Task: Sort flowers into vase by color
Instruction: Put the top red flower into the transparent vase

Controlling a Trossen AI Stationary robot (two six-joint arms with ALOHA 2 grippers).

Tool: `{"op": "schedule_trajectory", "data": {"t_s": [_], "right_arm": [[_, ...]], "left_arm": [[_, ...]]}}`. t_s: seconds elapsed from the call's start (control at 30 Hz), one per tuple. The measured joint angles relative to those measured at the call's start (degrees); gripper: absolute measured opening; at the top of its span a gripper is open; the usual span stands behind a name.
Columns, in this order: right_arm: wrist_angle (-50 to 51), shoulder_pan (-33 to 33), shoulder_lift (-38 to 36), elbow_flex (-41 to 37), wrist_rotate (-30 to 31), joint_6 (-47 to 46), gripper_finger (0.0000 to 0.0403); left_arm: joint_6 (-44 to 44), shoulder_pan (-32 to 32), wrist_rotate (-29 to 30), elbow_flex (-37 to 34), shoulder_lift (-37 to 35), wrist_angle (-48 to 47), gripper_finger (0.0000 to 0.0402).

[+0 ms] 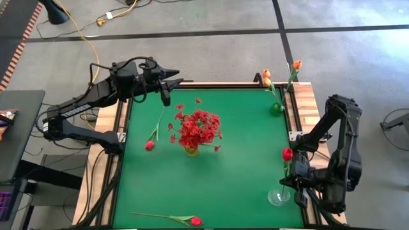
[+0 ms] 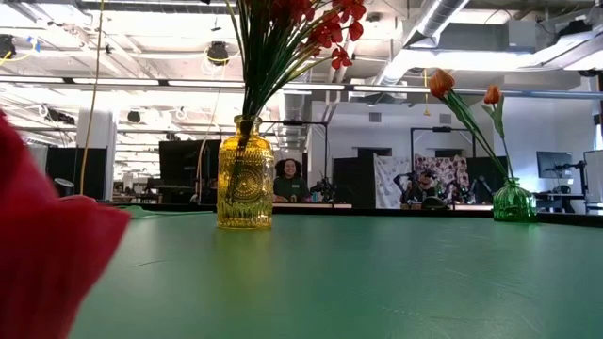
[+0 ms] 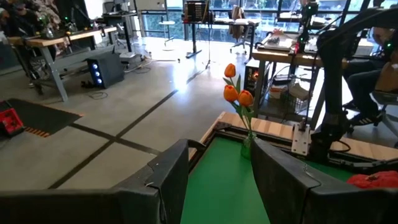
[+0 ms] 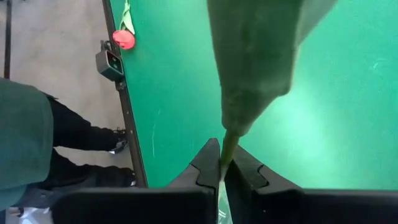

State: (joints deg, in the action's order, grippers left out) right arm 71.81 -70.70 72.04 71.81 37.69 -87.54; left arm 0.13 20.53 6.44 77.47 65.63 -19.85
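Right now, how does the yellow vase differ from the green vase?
The yellow vase stands near the middle of the table; the green vase stands at the far right corner. The yellow vase holds a bushy bunch of red flowers; the green vase holds a few orange tulips. In the low view the yellow vase looks taller, the green one squat. Both stand upright.

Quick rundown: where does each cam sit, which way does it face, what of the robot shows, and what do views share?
High: overhead, straight down on the green table; both arms show.
Low: at tabletop height, level across to the yellow vase; no arm visible.
Left wrist: out over the table's corner to the orange tulips; own left gripper open.
Right wrist: down at the table; right gripper pinching a green stem.
Shared: high, low and left wrist all see the orange tulips.
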Motion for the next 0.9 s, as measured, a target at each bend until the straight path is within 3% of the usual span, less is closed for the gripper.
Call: {"op": "schedule_trajectory", "data": {"t_s": [0.4,0.6,0.9], "right_arm": [[-1.1,-0.2,1.8,0.0,-0.6,-2.6,0.0072],[-1.2,-0.1,1.8,0.0,-8.2,-2.7,0.0105],[-2.0,-0.1,1.2,0.0,-14.2,-2.7,0.0178]], "left_arm": [[0.7,0.1,0.0,0.0,0.0,0.0,0.0161],[0.7,0.1,0.0,0.0,0.0,-0.3,0.0161],[1.3,0.1,0.0,0.0,0.0,-0.5,0.0161]]}}
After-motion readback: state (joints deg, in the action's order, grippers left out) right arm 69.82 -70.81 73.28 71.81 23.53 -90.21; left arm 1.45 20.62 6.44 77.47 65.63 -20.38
